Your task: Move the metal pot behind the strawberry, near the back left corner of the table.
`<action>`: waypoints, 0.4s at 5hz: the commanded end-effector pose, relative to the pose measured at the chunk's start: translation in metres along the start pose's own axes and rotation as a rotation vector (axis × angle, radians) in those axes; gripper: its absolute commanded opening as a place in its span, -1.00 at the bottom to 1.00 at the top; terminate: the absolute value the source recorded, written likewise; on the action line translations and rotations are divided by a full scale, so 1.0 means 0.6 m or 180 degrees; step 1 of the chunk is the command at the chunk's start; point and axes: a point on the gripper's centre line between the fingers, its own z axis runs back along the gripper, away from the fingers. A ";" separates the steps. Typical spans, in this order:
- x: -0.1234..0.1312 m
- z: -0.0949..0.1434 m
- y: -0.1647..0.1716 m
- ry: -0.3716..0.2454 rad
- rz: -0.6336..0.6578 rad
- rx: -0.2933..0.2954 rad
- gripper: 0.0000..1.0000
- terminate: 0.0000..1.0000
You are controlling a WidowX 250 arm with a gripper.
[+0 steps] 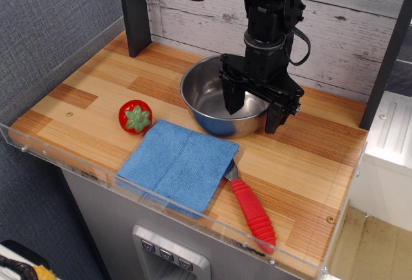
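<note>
Nearest, a red-handled utensil (252,214) is tucked partly under a blue cloth (178,162). The strawberry (135,116) sits left of the cloth on the surface (77,93). Behind them the pot (215,103) rests mid-surface, not yet at the back left. Its right rim is straddled by wide-spread fingers (234,96), apparently placed for a rim pinch.

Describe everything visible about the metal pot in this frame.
The metal pot is a round, shiny steel bowl with a rolled rim and no handles, upright and empty. It sits mid-table toward the back, just behind the blue cloth. The open gripper straddles its right rim, one finger inside, one outside; actual contact can't be confirmed.
</note>
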 end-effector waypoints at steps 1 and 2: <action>0.004 0.024 0.000 -0.0221 -0.0143 -0.0034 -1.00 -1.00; 0.002 0.028 -0.001 -0.0238 -0.0154 0.0030 -1.00 -1.00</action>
